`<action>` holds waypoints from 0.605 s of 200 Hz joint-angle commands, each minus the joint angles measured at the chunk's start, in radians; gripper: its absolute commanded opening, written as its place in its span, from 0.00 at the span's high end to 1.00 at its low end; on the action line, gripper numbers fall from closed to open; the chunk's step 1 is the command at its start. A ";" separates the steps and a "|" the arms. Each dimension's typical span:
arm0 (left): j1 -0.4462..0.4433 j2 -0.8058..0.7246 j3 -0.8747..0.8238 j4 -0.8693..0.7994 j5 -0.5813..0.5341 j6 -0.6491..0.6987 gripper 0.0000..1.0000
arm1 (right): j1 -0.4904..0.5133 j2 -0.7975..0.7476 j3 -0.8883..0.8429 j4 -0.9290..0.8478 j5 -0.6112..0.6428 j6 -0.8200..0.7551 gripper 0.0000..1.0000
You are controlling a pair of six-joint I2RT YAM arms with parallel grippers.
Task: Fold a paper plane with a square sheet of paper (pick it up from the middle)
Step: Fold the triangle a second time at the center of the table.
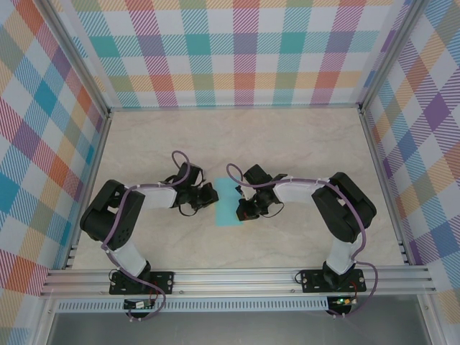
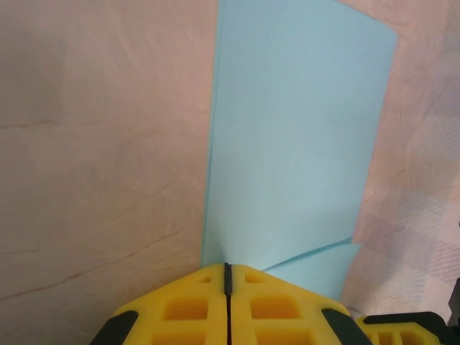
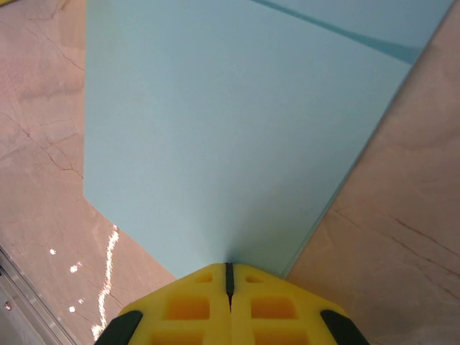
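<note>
**Top view:** The square sheet of paper (image 1: 228, 203), folded to a narrow strip, is on the table (image 1: 309, 144). The left gripper (image 1: 210, 195) is at its left edge and the right gripper (image 1: 243, 206) at its right edge.

**Left wrist view:** The jaws are fully closed above the sheet, not gripping it. A second layer shows beneath.

**Right wrist view:** The jaws are closed on the opposite edge.

**Handling (judged):** Thin, light and limp, and it creases easily. Grip each long edge at mid-length and avoid opposing pulls, which risk tearing.
</note>
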 commanded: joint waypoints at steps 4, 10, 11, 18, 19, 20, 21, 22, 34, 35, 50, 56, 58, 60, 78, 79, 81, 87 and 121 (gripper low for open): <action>0.014 -0.092 0.002 -0.025 -0.024 0.003 0.94 | 0.000 0.043 -0.014 -0.093 0.091 -0.015 1.00; 0.008 -0.112 0.000 -0.019 -0.029 -0.001 0.94 | 0.000 0.041 -0.011 -0.094 0.086 -0.015 1.00; 0.007 -0.116 0.000 -0.018 -0.030 -0.001 0.94 | 0.001 0.041 -0.010 -0.094 0.086 -0.015 1.00; 0.001 -0.134 -0.004 -0.011 -0.036 -0.003 0.94 | 0.000 0.041 -0.005 -0.097 0.083 -0.015 1.00; -0.001 -0.138 -0.004 -0.010 -0.037 -0.003 0.94 | -0.001 0.042 -0.005 -0.098 0.083 -0.015 1.00; -0.002 -0.140 -0.005 -0.010 -0.037 -0.003 0.94 | 0.000 0.041 -0.004 -0.098 0.082 -0.015 1.00; -0.003 -0.142 -0.004 -0.009 -0.038 -0.002 0.94 | 0.000 0.041 -0.003 -0.099 0.082 -0.015 1.00; -0.004 -0.144 -0.005 -0.008 -0.039 -0.003 0.94 | 0.000 0.041 -0.003 -0.099 0.082 -0.015 1.00; -0.017 -0.162 -0.007 0.003 -0.035 -0.004 0.94 | 0.000 0.041 0.004 -0.104 0.081 -0.015 1.00; -0.019 -0.162 -0.008 0.005 -0.035 -0.004 0.94 | 0.000 0.040 0.004 -0.105 0.081 -0.016 1.00; -0.040 -0.152 -0.010 0.033 -0.011 -0.017 0.94 | -0.001 0.040 0.011 -0.106 0.078 -0.015 1.00; -0.052 -0.138 -0.009 0.046 0.000 -0.022 0.94 | 0.000 0.039 0.012 -0.105 0.076 -0.014 1.00; -0.057 -0.133 -0.010 0.049 0.003 -0.023 0.94 | 0.000 0.040 0.013 -0.104 0.076 -0.013 1.00; -0.060 -0.128 -0.009 0.052 0.006 -0.024 0.94 | 0.000 0.039 0.014 -0.104 0.074 -0.013 1.00; -0.100 -0.069 0.011 0.041 0.001 -0.035 0.95 | 0.000 0.032 0.020 -0.099 0.060 -0.019 1.00; -0.102 -0.067 0.013 0.037 -0.001 -0.035 0.95 | 0.000 0.032 0.020 -0.098 0.060 -0.020 1.00; -0.105 -0.059 0.017 0.032 -0.001 -0.035 0.96 | 0.000 0.031 0.020 -0.096 0.057 -0.022 1.00; -0.117 -0.042 0.029 0.015 -0.008 -0.034 0.96 | -0.001 0.023 0.022 -0.093 0.053 -0.028 1.00; -0.148 0.028 0.050 -0.035 -0.049 -0.025 0.99 | 0.000 -0.010 0.054 -0.086 0.027 -0.056 1.00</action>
